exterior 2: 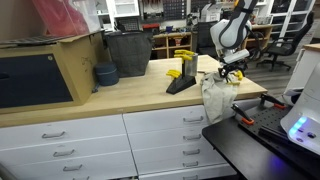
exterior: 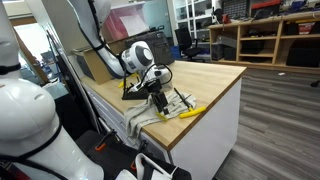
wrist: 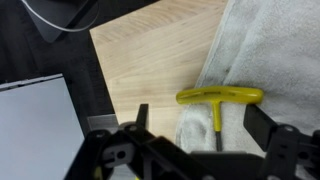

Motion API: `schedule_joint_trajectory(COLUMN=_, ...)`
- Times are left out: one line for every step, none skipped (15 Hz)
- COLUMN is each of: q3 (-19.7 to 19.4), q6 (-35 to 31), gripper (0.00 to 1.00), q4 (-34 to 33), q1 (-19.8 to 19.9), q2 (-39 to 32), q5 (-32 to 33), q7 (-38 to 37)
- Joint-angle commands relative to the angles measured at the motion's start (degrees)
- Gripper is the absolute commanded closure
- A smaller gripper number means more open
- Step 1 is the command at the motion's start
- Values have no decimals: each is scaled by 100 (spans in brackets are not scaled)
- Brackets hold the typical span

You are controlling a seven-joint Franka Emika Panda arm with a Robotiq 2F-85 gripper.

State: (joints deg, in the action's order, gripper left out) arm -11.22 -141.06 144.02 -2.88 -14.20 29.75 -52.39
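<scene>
Nearest the wrist camera, the gripper (wrist: 198, 115) fills the bottom edge, its two dark fingers (wrist: 142, 114) standing well apart with nothing between them. Just ahead, at twelve o'clock from the jaws, a yellow T-handle hex key (wrist: 220, 97) lies flat on a pale towel (wrist: 275, 45). Its crossbar runs from nine to three o'clock and its shaft points back toward six. The key lies mostly on the cloth, probably so that it does not slide or clatter on the wooden countertop (wrist: 150, 50), which shows bare at ten o'clock.

In an exterior view, a white robot shell (exterior: 25, 120) bulks closest to the lens. Past it the arm bends down over the countertop (exterior: 215, 75), and the gripper (exterior: 160, 92) hangs low over the towel (exterior: 145, 118), which drapes over the counter's edge. The hex key (exterior: 191, 110) rests just below the gripper's fingertips.

In an exterior view from the front, white drawers are closest. The gripper (exterior 2: 231, 74) points down at a slant above the towel (exterior 2: 215, 95), whose hanging flap covers part of the cabinet. A black wedge-shaped stand (exterior 2: 180, 82) sits at nine o'clock from it. The key's yellow handle shows here beside the gripper's fingers.
</scene>
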Motion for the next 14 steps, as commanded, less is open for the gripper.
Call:
schedule_joint_trajectory(q3=-83, q6=25, gripper=32, q4=11, q1=95, q2=41, q5=-95, q7=-180)
schedule_joint_trajectory(q3=-104, q6=-48, gripper=40, q4=29, q1=118, q2=67, q5=-83, q7=-217)
schedule_joint_trajectory(q3=-109, q6=-101, gripper=49, q4=35, q1=144, q2=68, q5=-74, q7=-206)
schedule_joint_trajectory(q3=-121, q6=-150, gripper=55, q4=44, q1=145, q2=73, q5=-13, q7=-246)
schedule_joint_trajectory(q3=-113, q6=-187, gripper=64, q4=50, q1=158, q2=70, q5=-25, q7=-227)
schedule_joint_trajectory(q3=-106, q6=-219, gripper=71, q4=58, q1=161, q2=65, q5=-28, q7=-223)
schedule_joint_trajectory(q3=-105, q6=-239, gripper=78, q4=67, q1=159, q2=70, q5=-22, q7=-222)
schedule_joint_trajectory(q3=-98, q6=-287, gripper=86, q4=83, q1=160, q2=68, q5=-20, q7=-196)
schedule_joint_trajectory(q3=-94, q6=-327, gripper=87, q4=97, q1=161, q2=72, q5=-15, q7=-163)
schedule_joint_trajectory(q3=-92, q6=-383, gripper=52, q4=113, q1=159, q2=75, q5=17, q7=-109)
schedule_joint_trajectory(q3=-84, q6=-429, gripper=56, q4=116, q1=166, q2=65, q5=41, q7=-7)
schedule_joint_trajectory(q3=-72, q6=-454, gripper=55, q4=98, q1=170, q2=32, q5=59, q7=129)
schedule_joint_trajectory(q3=-62, q6=-464, gripper=49, q4=86, q1=174, q2=5, q5=65, q7=231)
schedule_joint_trajectory(q3=-47, q6=-477, gripper=43, q4=74, q1=186, q2=-38, q5=61, q7=390)
